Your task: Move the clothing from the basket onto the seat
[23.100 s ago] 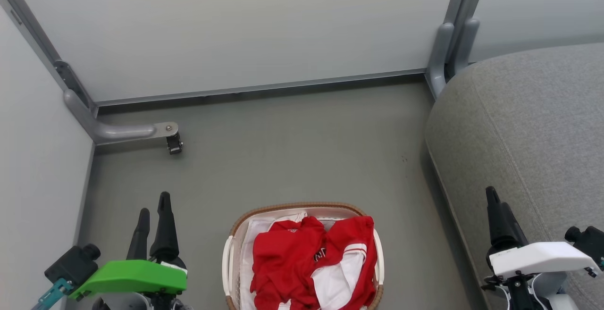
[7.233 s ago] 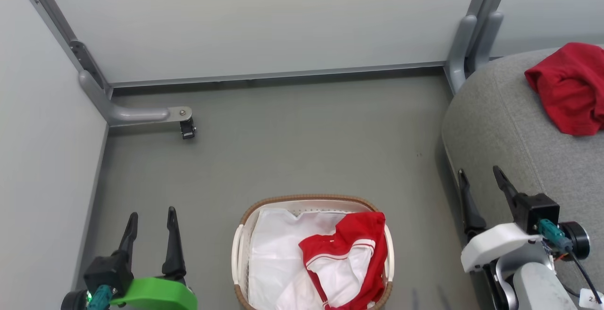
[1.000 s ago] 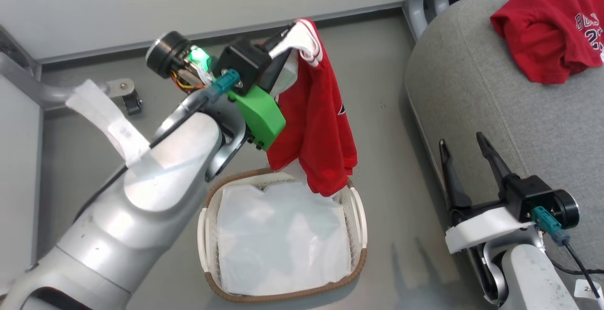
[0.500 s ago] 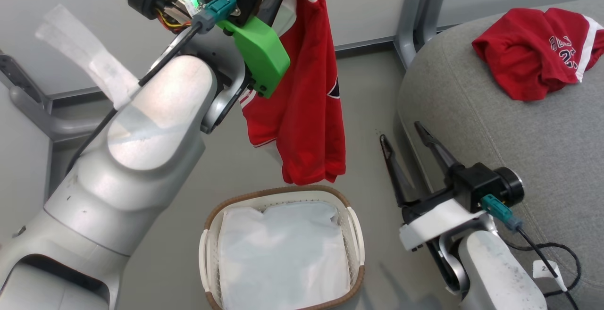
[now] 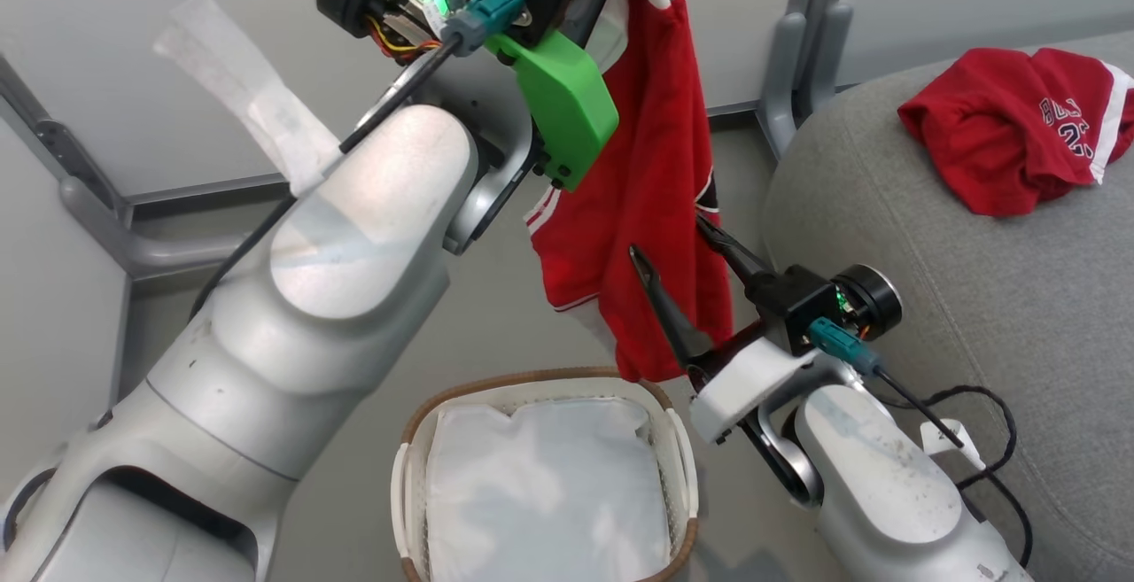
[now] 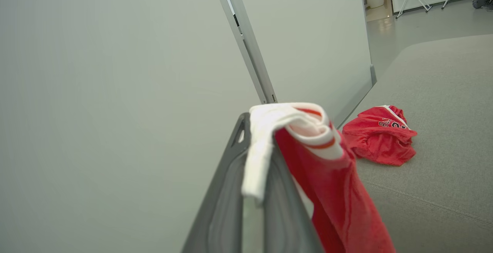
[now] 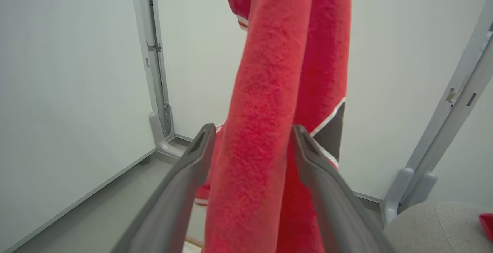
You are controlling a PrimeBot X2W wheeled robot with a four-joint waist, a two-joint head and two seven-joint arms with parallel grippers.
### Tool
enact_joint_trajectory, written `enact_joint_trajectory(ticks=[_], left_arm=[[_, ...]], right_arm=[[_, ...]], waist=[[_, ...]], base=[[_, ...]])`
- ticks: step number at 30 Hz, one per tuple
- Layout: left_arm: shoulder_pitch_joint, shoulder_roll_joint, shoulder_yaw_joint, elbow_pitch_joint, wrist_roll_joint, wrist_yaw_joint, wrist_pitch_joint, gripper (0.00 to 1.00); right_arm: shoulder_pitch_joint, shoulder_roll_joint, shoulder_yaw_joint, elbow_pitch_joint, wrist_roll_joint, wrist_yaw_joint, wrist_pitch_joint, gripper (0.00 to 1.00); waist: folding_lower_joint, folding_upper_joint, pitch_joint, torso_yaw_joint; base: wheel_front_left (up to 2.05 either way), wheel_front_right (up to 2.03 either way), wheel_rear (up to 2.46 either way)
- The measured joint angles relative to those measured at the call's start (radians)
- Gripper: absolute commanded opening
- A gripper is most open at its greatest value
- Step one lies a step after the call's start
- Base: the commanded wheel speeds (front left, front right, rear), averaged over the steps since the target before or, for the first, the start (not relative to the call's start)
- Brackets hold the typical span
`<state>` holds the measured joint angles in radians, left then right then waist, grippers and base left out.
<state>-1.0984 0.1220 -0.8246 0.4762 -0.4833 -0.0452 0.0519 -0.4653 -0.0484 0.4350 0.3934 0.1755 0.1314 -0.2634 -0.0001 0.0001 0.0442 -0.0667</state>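
Left gripper (image 6: 257,129): kept closed tight on the white-trimmed top edge of the held garment (image 5: 656,183), which is raised high and hangs down from the fingers in a long red fold.
Right gripper (image 5: 666,236): jaws spread wide; nothing is clamped. In the right wrist view the fold is seen hanging between the two fingers (image 7: 192,168). Whether the fabric is touched cannot be told.
Held garment, position: suspended in the air above the floor, between the basket (image 5: 532,380) and the seat (image 5: 930,298), with its lower hem seen just over the basket's far rim in the head view.
Other garment (image 5: 1010,139): laid crumpled on the seat, well apart from both grippers.
Basket contents: a white liner sheet (image 5: 540,493) is seen inside.
Change from half a second earlier: the right gripper was then held beside the garment, clear of it; its fingers are now placed on either side of the garment's lower part. The left grip is unchanged.
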Motion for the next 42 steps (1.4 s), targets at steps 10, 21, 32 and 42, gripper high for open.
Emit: enact_joint_trajectory(ticks=[10,21,32,42], left_arm=[[0.0,-0.05,-0.051,-0.064,-0.017,0.0,0.009,0.0],[0.066,0.005,-0.05,-0.131,-0.046,0.021,0.009,0.0],[0.223,0.089,0.005,-0.131,-0.104,0.055,-0.09,1.0],[0.397,0.101,0.005,-0.112,-0.147,0.063,-0.192,1.0]], right_arm=[[-0.116,0.0,-0.008,0.207,-0.022,0.0,0.0,1.0],[-0.138,0.0,-0.029,0.229,-0.026,0.0,0.0,0.0],[-0.119,0.0,-0.068,0.154,-0.026,0.0,0.0,0.0],[-0.113,0.0,-0.137,0.125,-0.056,0.0,0.0,0.0]], waist=[[0.0,0.0,-0.033,0.058],[0.0,0.0,-0.046,0.088],[0.0,0.0,-0.039,0.064],[0.0,0.0,-0.034,0.059]], base=[[0.0,0.0,0.0],[0.0,0.0,0.0],[0.0,0.0,0.0],[0.0,0.0,0.0]])
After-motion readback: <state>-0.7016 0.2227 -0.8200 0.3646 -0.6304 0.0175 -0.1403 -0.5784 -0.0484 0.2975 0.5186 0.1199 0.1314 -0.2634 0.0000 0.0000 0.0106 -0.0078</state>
